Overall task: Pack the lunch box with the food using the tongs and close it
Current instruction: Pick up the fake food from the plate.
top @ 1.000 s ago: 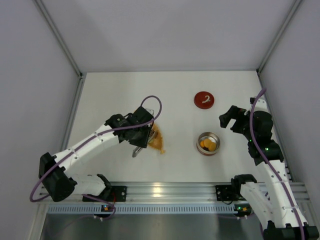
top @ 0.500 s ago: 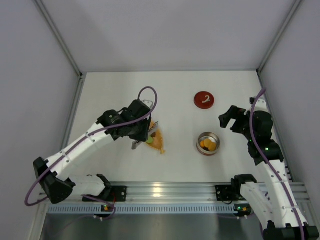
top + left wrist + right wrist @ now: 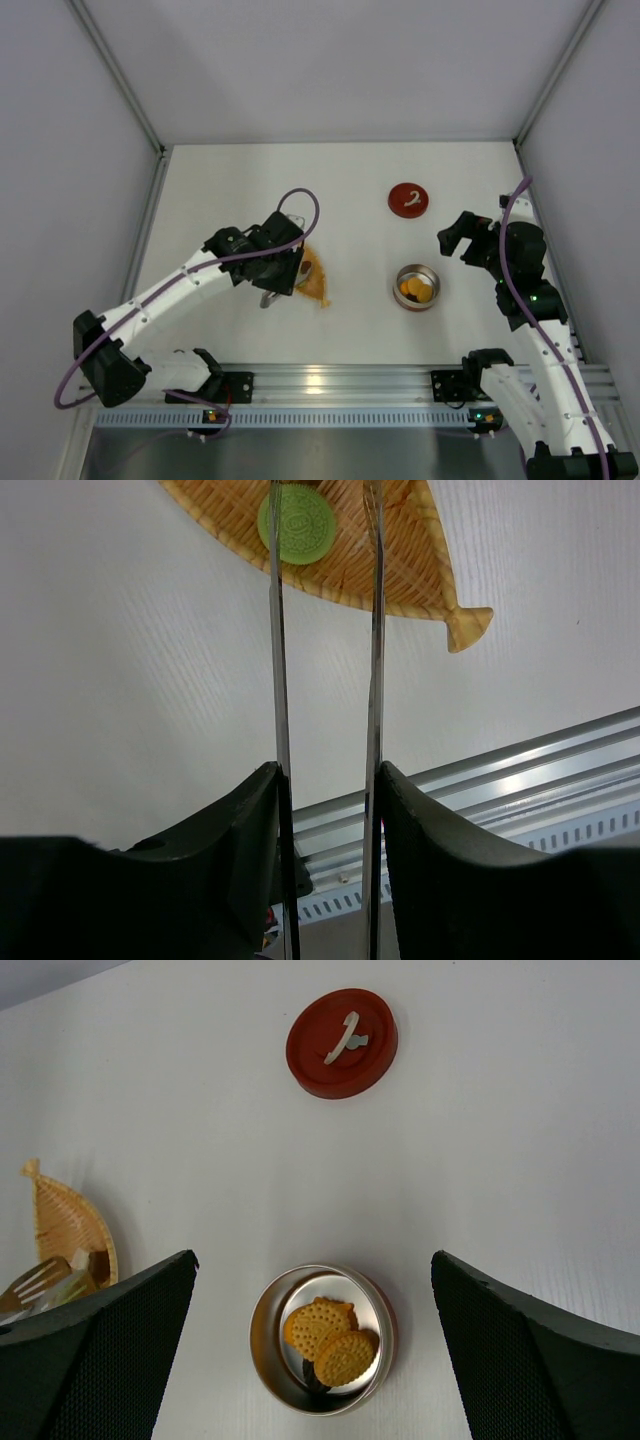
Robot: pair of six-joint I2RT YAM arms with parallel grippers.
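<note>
My left gripper point(image 3: 285, 274) point(image 3: 328, 780) is shut on the tongs point(image 3: 375, 680). Their two slim arms stand apart and straddle a round green biscuit point(image 3: 300, 525) lying on the orange leaf-shaped dish point(image 3: 405, 565) point(image 3: 318, 285). The lunch box point(image 3: 400, 284) point(image 3: 262, 1335) stands open and holds two orange biscuits point(image 3: 330, 1340) on top of a dark piece. Its red lid point(image 3: 408, 199) point(image 3: 341, 1042) lies flat farther back. My right gripper point(image 3: 455, 240) point(image 3: 313, 1256) hovers open to the right of the tin, holding nothing.
The woven dish point(image 3: 65, 1225) and the tongs' forked tips point(image 3: 35, 1280) show at the left of the right wrist view. An aluminium rail point(image 3: 330, 380) runs along the near table edge. Grey walls close in the sides and back.
The tongs' arms have spread apart as my left gripper eased its squeeze. The left wrist has stayed over the dish. The right arm has not moved.
</note>
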